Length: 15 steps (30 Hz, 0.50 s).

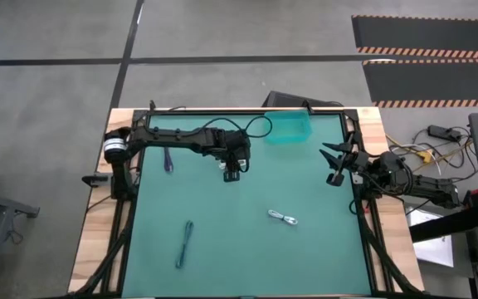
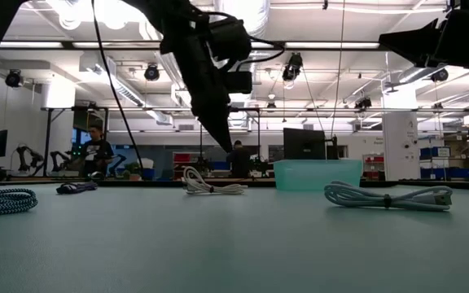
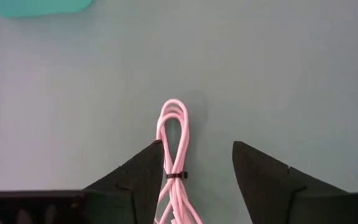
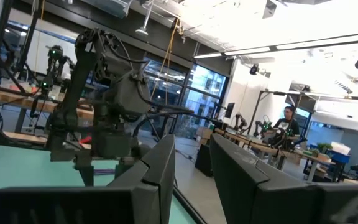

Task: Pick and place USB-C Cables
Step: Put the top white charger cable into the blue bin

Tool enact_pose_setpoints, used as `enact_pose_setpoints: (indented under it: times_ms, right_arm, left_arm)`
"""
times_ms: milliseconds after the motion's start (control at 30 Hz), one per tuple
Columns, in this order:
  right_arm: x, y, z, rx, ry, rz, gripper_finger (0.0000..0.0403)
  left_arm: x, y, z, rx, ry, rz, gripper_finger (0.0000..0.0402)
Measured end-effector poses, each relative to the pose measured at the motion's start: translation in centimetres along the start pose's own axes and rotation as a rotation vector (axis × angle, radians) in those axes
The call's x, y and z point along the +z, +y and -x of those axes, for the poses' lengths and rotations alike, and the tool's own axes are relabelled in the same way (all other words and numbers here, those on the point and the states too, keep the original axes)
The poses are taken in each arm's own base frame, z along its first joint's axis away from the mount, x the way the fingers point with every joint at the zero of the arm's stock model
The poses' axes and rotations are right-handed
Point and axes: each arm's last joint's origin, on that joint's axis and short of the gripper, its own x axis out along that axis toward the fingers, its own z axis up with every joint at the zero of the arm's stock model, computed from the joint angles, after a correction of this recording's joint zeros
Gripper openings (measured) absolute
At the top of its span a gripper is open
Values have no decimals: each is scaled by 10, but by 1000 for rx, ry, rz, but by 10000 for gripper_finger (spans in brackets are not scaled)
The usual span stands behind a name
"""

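The left tool [image 1: 232, 172] hangs over the green table [image 1: 239, 257] just in front of the teal bin [image 1: 290, 128], its fingers [image 3: 135, 180] spread apart either side of a pink coiled cable [image 3: 174, 155] that lies on the mat. A white cable [image 1: 282, 218] lies further from the bin, a blue-grey bundle [image 1: 186, 242] further still, and a dark bundle [image 1: 168, 159] near the table's left edge. The right tool [image 1: 334, 162] waits, fingers parted, at the table's right edge beside the bin.

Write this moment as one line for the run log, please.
left gripper: open, over pink cable | right gripper: open, waiting at table edge
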Motion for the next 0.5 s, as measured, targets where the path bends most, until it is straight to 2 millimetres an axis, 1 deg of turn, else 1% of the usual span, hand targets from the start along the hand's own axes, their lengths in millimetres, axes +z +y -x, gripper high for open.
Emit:
enact_pose_setpoints:
  times_ms: [233,500]
  right_arm:
    - [0,0,0,0,0,0,93]
    - [0,0,0,0,1,0,93]
  left_arm:
    - [-11,7,-12,14,-10,23,176]
    - [-25,9,-25,20,-3,44,176]
